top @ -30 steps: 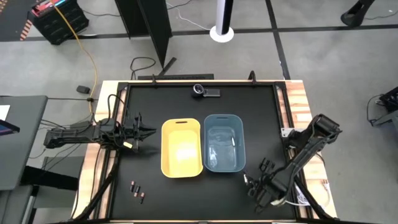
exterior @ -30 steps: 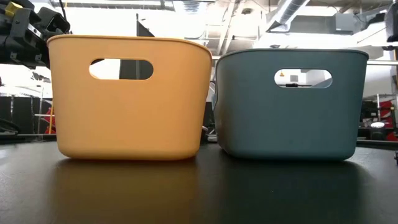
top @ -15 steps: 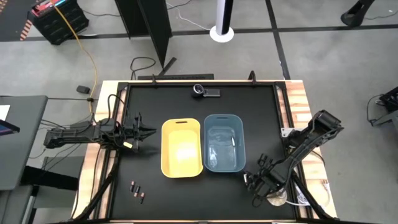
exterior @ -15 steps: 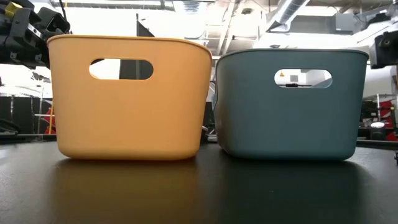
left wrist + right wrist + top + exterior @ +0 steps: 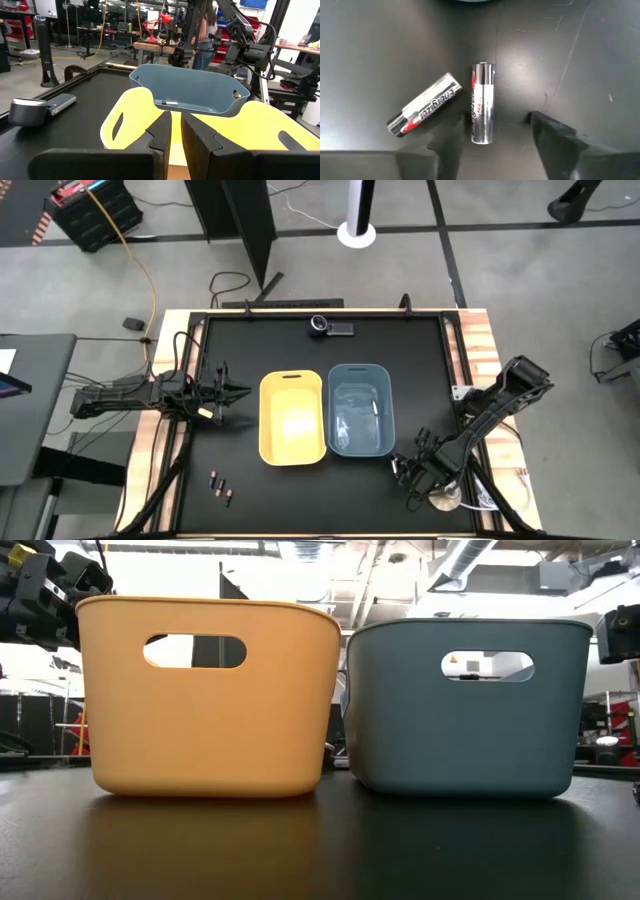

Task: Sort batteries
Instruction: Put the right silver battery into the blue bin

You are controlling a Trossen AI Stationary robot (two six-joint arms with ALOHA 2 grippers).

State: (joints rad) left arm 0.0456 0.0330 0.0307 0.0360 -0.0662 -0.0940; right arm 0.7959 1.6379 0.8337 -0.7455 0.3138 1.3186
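Observation:
In the right wrist view two silver batteries lie on the black table, one slanted (image 5: 425, 110) and one lengthwise (image 5: 482, 102). My right gripper (image 5: 485, 145) (image 5: 403, 472) is open just above them, a finger on each side of the lengthwise battery's near end, touching neither. Three dark batteries (image 5: 220, 485) lie near the table's front left. Another pale battery (image 5: 170, 103) (image 5: 376, 408) rests on the floor of the blue bin (image 5: 359, 410). My left gripper (image 5: 175, 137) (image 5: 225, 392) is shut, level, left of the yellow bin (image 5: 292, 418).
The yellow bin (image 5: 205, 695) and the blue bin (image 5: 465, 705) stand side by side mid-table. A round silver disc (image 5: 441, 502) lies by the right arm near the front right corner. A small dark device (image 5: 328, 327) sits at the far edge. Bare table lies in front of the bins.
My right gripper has moved a little toward the far edge and the blue bin and come lower, uncovering the silver disc behind it. In the low view the right arm has dropped into sight at the right edge. The left arm has kept still.

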